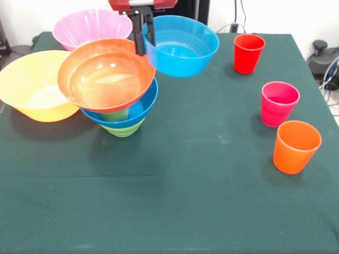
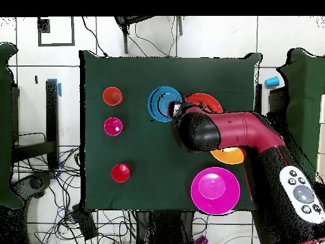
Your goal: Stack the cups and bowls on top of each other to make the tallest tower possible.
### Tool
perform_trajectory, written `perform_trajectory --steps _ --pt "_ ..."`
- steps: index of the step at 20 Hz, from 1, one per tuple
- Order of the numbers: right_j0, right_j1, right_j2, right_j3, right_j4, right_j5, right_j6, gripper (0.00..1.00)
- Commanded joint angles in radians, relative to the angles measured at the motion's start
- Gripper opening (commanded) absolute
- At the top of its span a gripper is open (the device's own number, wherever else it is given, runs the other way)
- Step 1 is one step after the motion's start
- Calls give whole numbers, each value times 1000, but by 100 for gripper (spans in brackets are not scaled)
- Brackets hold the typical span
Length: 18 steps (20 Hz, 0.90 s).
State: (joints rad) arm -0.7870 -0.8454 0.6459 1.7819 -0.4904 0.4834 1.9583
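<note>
Bowls are the matter: the blue bowl (image 1: 106,74), pinched at its rim by the end effector (image 1: 143,45), hangs tilted beside the tower (image 1: 123,114); level and centre it before release.

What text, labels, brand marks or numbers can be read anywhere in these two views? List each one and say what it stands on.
None can be read.
The cups, red, pink and orange, are plain.
The bowls, including the blue bowl at the gripper, carry no print.
The round buttons on the arm's grey panel may bear symbols, but they are too small to read.
</note>
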Motion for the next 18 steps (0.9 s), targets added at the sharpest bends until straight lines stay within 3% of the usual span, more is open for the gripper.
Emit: perform_trajectory --steps 1,18 --pt "-50 6 123 73 -86 149 -386 0" --pt "-211 39 236 64 -116 257 -536 0"
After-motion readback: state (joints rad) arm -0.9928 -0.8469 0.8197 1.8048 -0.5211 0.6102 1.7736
